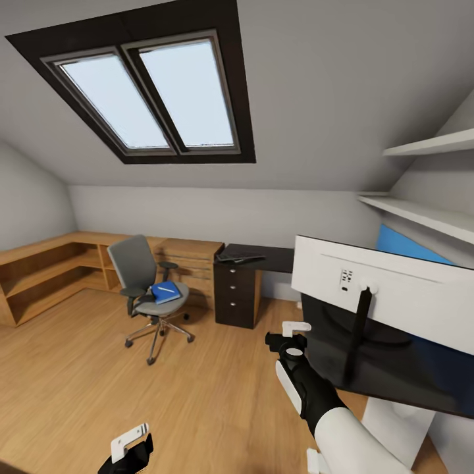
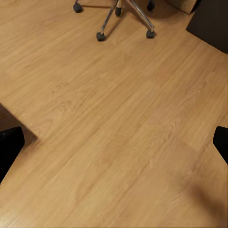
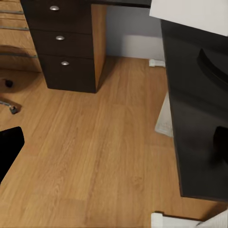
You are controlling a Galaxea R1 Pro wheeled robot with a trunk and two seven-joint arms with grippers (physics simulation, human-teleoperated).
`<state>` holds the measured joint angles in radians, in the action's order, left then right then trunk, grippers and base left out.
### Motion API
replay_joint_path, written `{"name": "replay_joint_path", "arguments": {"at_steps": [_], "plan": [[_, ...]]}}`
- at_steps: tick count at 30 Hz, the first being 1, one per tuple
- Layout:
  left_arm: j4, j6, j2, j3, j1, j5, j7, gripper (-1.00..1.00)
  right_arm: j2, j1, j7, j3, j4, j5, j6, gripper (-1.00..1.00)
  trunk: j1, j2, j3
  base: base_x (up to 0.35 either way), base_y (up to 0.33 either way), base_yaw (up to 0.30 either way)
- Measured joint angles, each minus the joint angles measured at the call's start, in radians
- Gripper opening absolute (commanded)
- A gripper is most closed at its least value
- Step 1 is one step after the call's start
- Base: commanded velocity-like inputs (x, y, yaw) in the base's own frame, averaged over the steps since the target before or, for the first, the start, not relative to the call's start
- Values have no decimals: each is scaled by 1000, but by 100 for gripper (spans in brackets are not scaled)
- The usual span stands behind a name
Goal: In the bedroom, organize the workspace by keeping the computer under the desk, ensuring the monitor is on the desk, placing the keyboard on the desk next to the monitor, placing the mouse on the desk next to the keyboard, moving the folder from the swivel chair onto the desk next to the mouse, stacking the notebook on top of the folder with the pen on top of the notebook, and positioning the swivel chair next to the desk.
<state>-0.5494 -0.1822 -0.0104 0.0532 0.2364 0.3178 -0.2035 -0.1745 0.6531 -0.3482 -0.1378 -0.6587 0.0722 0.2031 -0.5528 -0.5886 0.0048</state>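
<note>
Head view: monitor (image 1: 395, 289) upright on desk (image 1: 388, 375), white back toward camera. Right gripper (image 1: 290, 334) raised near desk edge, jaws apart, nothing held. Left gripper (image 1: 129, 450) low over floor (image 1: 79, 388), likewise spread and empty. Chair (image 1: 146, 289) well apart from desk, folder (image 1: 165, 291) flat on seat, pen (image 1: 165, 289) apparently on top. Keyboard (image 1: 240, 257) on far desk section. Probable step: fetch folder. Approach chair squarely, keep arms clear of monitor, lower onto folder's near edge, avoid nudging chair on casters.
</note>
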Motion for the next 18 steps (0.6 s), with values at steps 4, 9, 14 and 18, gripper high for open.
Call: {"name": "replay_joint_path", "arguments": {"at_steps": [4, 9, 14, 18], "plan": [[0, 0, 0, 0, 0, 0, -1, 100, 0, 0, 1, 0, 0, 0, 0, 100, 0, 0, 4, 247, 225, -150], [1, 1, -1, -1, 0, 0, -1, 100, 0, 0, 1, 0, 0, 0, 0, 100, 0, 0, 10, 275, 204, -170], [2, 0, -1, -2, 0, 0, -1, 100, 0, 0, 1, 0, 0, 0, 0, 100, 0, 0, 16, 304, 135, -191], [2, 0, -1, -2, 0, 0, -1, 100, 0, 0, 1, 0, 0, 0, 0, 100, 0, 0, 19, 310, 122, -91]]}}
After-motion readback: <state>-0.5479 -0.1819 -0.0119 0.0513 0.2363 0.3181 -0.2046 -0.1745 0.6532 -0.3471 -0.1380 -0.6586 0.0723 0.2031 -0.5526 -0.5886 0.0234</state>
